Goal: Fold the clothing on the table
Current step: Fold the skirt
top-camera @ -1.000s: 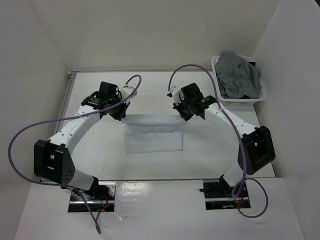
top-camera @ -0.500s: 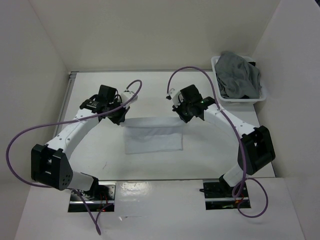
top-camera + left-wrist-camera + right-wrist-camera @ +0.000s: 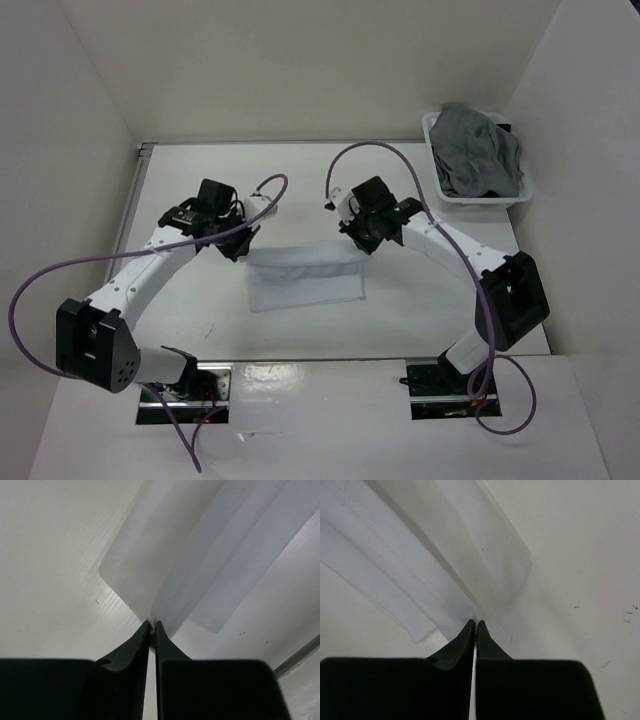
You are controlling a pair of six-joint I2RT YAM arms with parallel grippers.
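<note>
Half-folded white cloth (image 3: 305,285), far edge lifted, on white table (image 3: 300,180).

Over at the far right: white plastic basket (image 3: 485,203), tucked close to the right wall panel (image 3: 590,150). Heaped full of crumpled grey fabric (image 3: 475,145), piled above the rim and draped over the far edge. A sliver of something black poking out at the far side, too small to identify. Plain white back panel (image 3: 300,70) and left panel (image 3: 60,150) boxing in the scene.
</note>
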